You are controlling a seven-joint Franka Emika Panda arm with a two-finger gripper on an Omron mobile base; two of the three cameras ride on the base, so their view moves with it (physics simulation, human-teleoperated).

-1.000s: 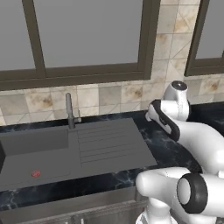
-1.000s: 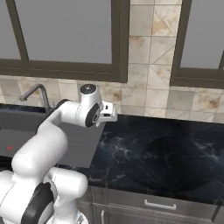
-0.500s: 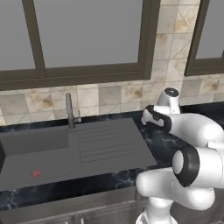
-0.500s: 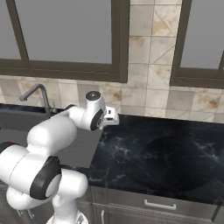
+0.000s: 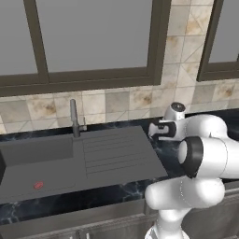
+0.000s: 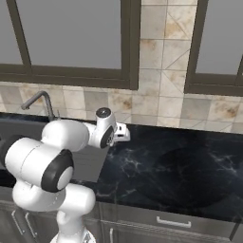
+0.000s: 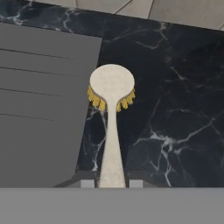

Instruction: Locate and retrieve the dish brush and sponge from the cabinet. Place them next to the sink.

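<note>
Gripper (image 7: 112, 183) clenched on dish brush (image 7: 111, 114) — handle pinched between finger tips, yellow-bristled head pointing away, bristles down. Brush hangs over black marble counter (image 7: 175, 109), just beside right edge of sink (image 5: 84, 163) drainboard (image 7: 43, 100); contact with counter not clear. Hand (image 5: 163, 130) sits at drainboard's far right corner, near tiled wall. Judged progress: brush already out of cabinet, at drop spot, release not yet done. Sponge fetch left — then same placement beside sink.
</note>
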